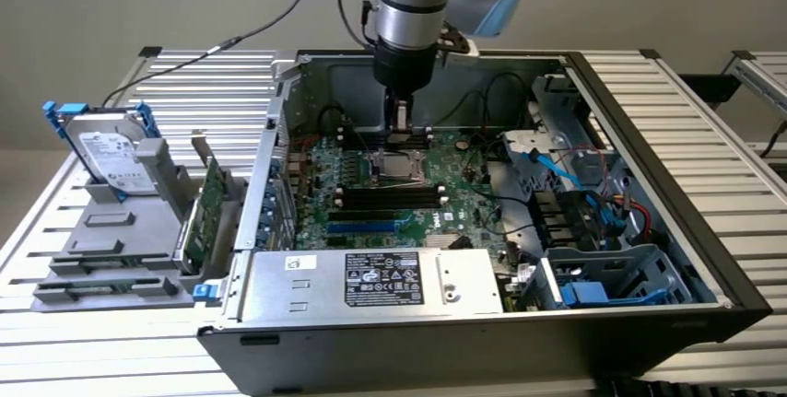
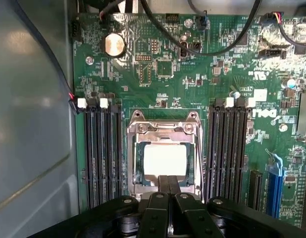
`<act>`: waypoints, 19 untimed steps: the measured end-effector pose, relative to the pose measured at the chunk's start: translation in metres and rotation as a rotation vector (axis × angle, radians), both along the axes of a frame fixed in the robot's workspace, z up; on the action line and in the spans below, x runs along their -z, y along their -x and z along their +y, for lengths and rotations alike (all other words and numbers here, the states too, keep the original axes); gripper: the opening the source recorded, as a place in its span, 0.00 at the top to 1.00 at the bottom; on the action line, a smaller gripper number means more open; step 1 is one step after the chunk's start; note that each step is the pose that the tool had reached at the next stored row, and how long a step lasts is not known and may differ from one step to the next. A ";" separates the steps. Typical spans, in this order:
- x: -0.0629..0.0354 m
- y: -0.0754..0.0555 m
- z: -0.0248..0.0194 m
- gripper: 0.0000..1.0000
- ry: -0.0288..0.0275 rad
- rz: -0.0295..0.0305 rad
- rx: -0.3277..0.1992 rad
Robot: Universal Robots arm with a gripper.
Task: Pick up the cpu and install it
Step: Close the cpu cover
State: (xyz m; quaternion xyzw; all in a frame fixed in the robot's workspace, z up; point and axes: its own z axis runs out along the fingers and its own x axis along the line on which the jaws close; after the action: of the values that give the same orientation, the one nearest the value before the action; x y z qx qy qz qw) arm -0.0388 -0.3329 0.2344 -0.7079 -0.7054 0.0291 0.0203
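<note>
The cpu (image 2: 165, 159), a small square chip with a pale metal top, lies flat in the socket frame (image 2: 164, 128) in the middle of the green motherboard (image 2: 192, 74). My gripper (image 2: 168, 182) is shut, its two thin fingers pressed together with nothing between them. Their tips reach the near edge of the cpu; I cannot tell whether they touch it. In the exterior view my gripper (image 1: 403, 136) hangs straight down inside the open computer case (image 1: 640, 121), just above the cpu (image 1: 396, 169) in its socket.
Black memory slots (image 2: 101, 153) flank the socket on both sides, and black cables (image 2: 212, 44) cross the board. The grey case wall (image 2: 34, 124) stands close by. Outside the case, a hard drive (image 1: 109, 153) and a green card (image 1: 209, 199) sit in a grey holder (image 1: 111, 240).
</note>
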 end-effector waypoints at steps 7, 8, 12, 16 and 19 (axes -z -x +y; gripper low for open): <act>0.0081 0.008 -0.0001 0.89 0.0001 0.0127 0.000; 0.0094 0.009 -0.0001 0.89 0.0000 0.0140 0.000; 0.0141 0.014 -0.0003 0.89 0.0000 0.0194 0.000; 0.0187 0.018 -0.0005 0.89 0.0000 0.0232 0.000; 0.0219 0.021 -0.0006 0.89 0.0000 0.0255 0.000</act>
State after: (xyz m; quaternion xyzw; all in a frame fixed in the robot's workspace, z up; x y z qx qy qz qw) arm -0.0603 -0.3335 0.2124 -0.7075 -0.7051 0.0381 0.0293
